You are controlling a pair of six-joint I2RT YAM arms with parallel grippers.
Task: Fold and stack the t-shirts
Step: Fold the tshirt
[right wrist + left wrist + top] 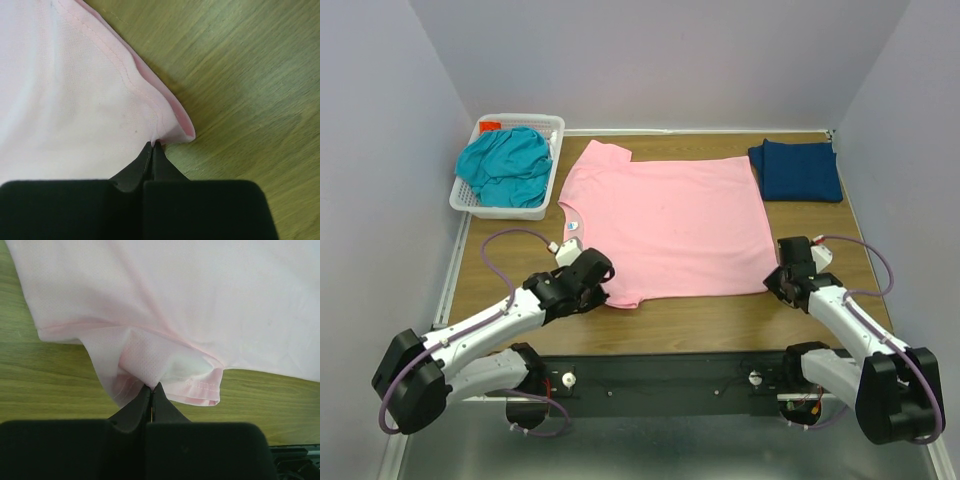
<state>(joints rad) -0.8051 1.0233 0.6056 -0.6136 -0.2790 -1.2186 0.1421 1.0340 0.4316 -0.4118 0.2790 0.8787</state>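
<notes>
A light pink t-shirt [670, 220] lies spread flat across the middle of the table, collar to the left. My left gripper [600, 287] is shut on its near left sleeve [165, 375], pinching a bunch of the cloth at the fingertips. At the near right corner, my right gripper [778, 277] is shut on the hem corner [170, 127], which curls up just above the tips. A dark navy t-shirt [797, 170] lies folded at the far right. A teal t-shirt [505, 165] sits crumpled in the basket.
The white lattice basket [549, 168] stands at the far left of the table with something red [488, 126] at its back. Walls close in behind and on both sides. Bare wood shows along the near edge [700, 315].
</notes>
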